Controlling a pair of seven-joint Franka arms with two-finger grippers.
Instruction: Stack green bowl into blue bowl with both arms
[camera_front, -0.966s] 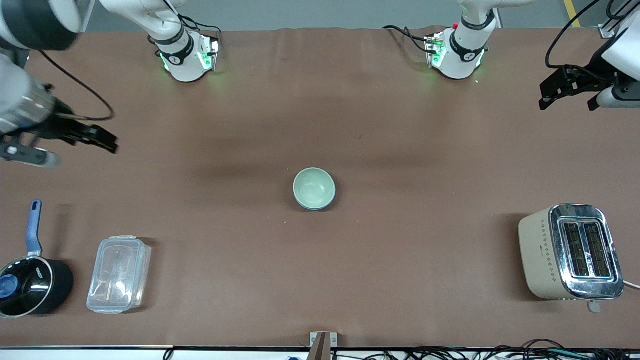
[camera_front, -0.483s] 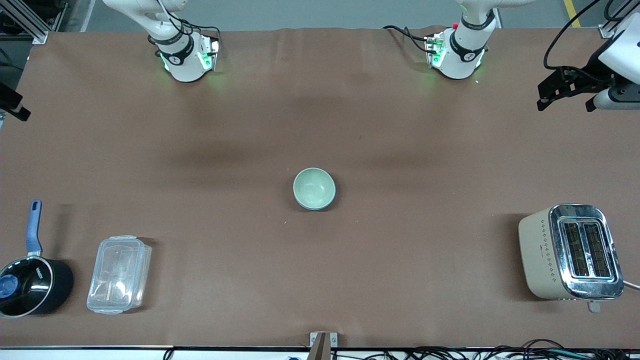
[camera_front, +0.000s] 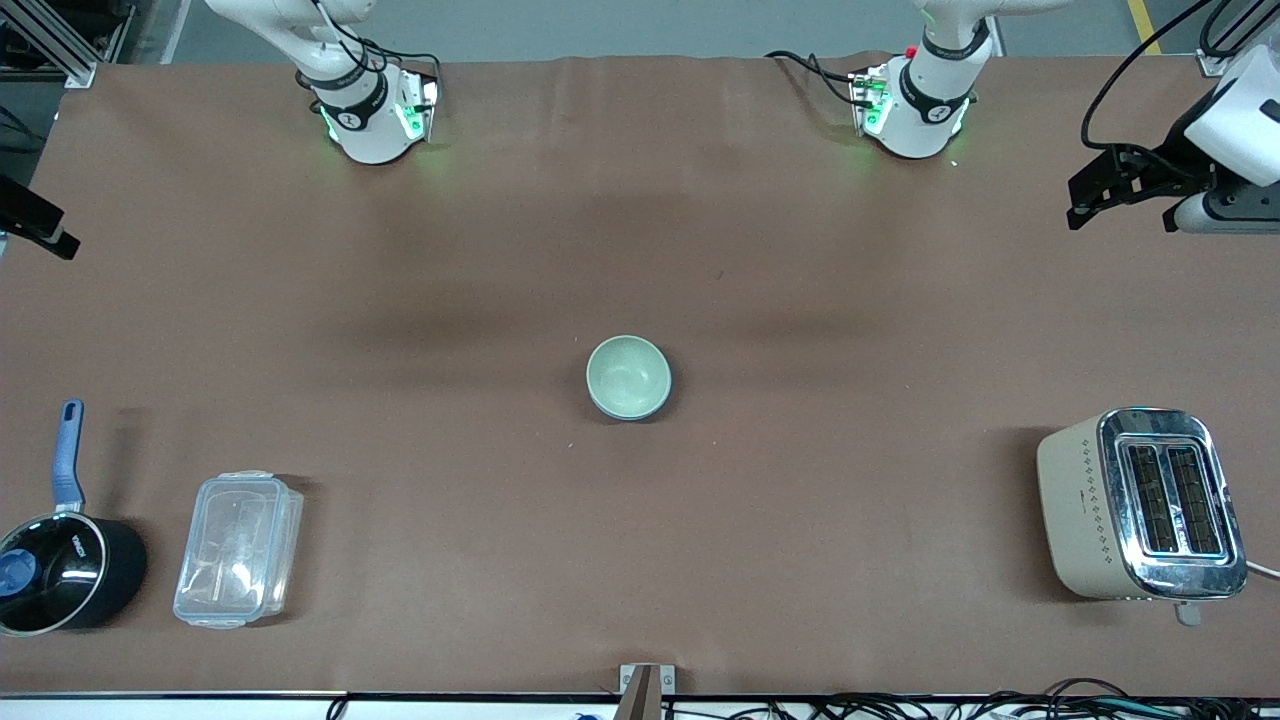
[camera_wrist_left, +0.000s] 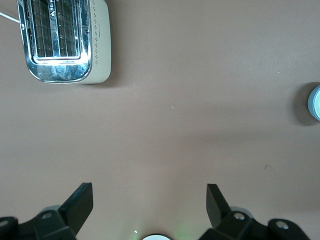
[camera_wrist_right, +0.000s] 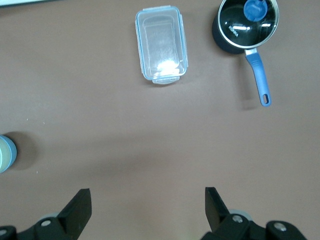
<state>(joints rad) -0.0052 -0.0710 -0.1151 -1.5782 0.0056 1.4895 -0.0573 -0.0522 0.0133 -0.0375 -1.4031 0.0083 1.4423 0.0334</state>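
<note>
The green bowl (camera_front: 627, 374) sits nested in the blue bowl (camera_front: 652, 409) at the middle of the table; only a thin blue rim shows under it. The stack also shows at the edge of the left wrist view (camera_wrist_left: 315, 102) and of the right wrist view (camera_wrist_right: 5, 153). My left gripper (camera_front: 1115, 195) is open and empty, up over the left arm's end of the table. My right gripper (camera_front: 40, 228) is open and empty at the right arm's end, mostly out of the front view. Their jaws stand wide apart in the wrist views (camera_wrist_left: 150, 194) (camera_wrist_right: 147, 197).
A beige and chrome toaster (camera_front: 1140, 503) stands near the front camera at the left arm's end. A clear lidded container (camera_front: 238, 549) and a black saucepan with blue handle (camera_front: 62, 560) stand near the front camera at the right arm's end.
My right arm has pulled back from over the table to its end, almost out of the front view. My left gripper has shifted slightly. The bowls have not moved.
</note>
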